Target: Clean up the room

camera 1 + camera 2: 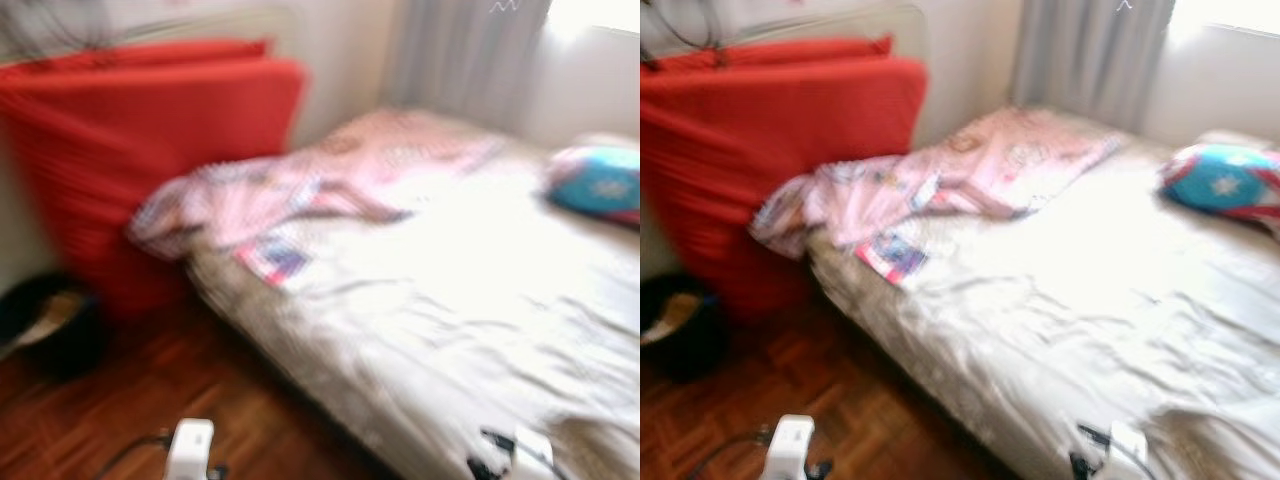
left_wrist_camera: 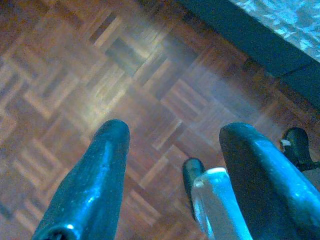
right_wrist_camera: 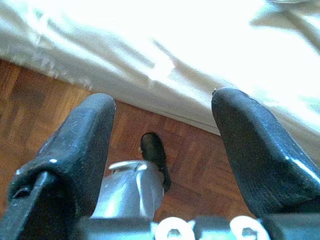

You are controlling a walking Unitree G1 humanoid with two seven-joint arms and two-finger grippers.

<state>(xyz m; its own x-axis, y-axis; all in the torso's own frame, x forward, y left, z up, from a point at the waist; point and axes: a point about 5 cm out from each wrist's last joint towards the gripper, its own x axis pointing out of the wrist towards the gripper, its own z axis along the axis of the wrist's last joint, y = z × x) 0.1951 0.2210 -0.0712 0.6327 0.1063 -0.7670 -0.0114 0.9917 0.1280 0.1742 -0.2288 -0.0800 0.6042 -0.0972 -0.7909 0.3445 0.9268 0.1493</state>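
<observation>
Hanging spread and empty, both pincers [image 2: 170,170] [image 3: 160,150] sit below the crumpled blanket [image 1: 300,185].

both silver arms hang low at the bottom edge of the blurred head views, the left arm [image 1: 190,448] on the left and the right arm [image 1: 527,455] on the right. the left gripper [image 2: 175,145] points downward with its two black fingers spread wide and nothing between them. the right gripper [image 3: 162,122] also points down, fingers parted and empty (a silver leg and dark foot of the robot show beyond each gripper).
</observation>
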